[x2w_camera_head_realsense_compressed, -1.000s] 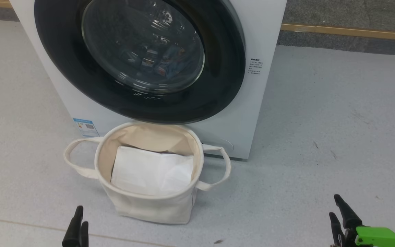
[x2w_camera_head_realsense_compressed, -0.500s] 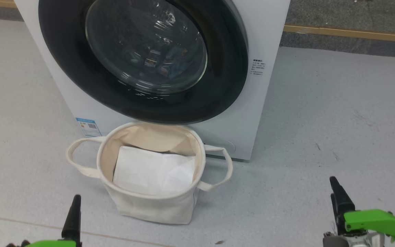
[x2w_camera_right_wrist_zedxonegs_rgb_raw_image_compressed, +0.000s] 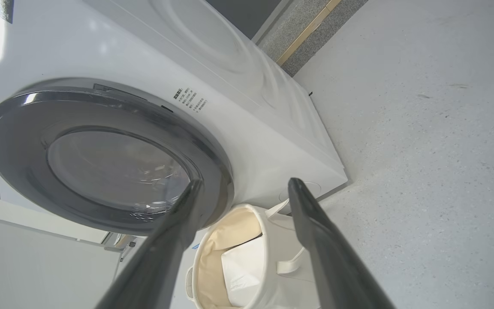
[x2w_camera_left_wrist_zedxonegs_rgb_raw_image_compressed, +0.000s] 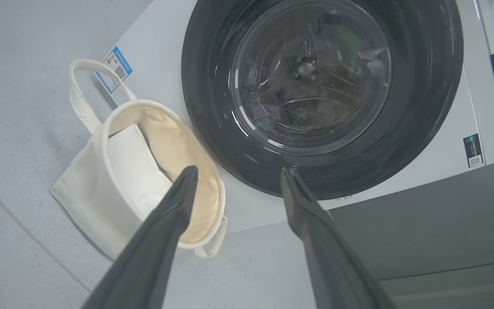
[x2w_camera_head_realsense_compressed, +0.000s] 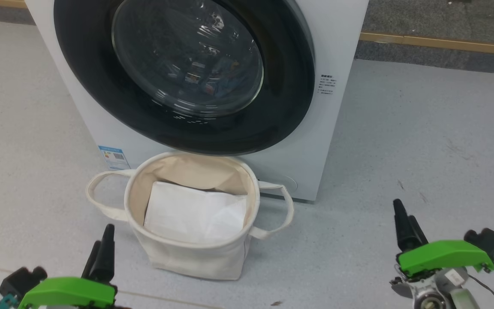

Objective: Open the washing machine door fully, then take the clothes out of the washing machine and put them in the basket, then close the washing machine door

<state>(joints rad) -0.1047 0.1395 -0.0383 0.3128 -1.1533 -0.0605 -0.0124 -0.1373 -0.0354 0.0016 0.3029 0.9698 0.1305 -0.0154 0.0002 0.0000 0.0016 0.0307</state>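
The washing machine (x2w_camera_head_realsense_compressed: 341, 38) stands on the floor (x2w_camera_head_realsense_compressed: 423, 128), its front facing the robot. The round washing machine door (x2w_camera_head_realsense_compressed: 285, 103) is shut flat against that front. Bits of the clothes (x2w_camera_head_realsense_compressed: 212, 79) show behind the glass. The basket (x2w_camera_head_realsense_compressed: 195, 257) stands upright just in front of the machine, under the door, with its mouth up and a handle out to each side. A folded white sheet (x2w_camera_head_realsense_compressed: 191, 212) lies inside it. The left fingers (x2w_camera_left_wrist_zedxonegs_rgb_raw_image_compressed: 172, 214) and right fingers (x2w_camera_right_wrist_zedxonegs_rgb_raw_image_compressed: 311, 227) are spread wide, holding and touching nothing.
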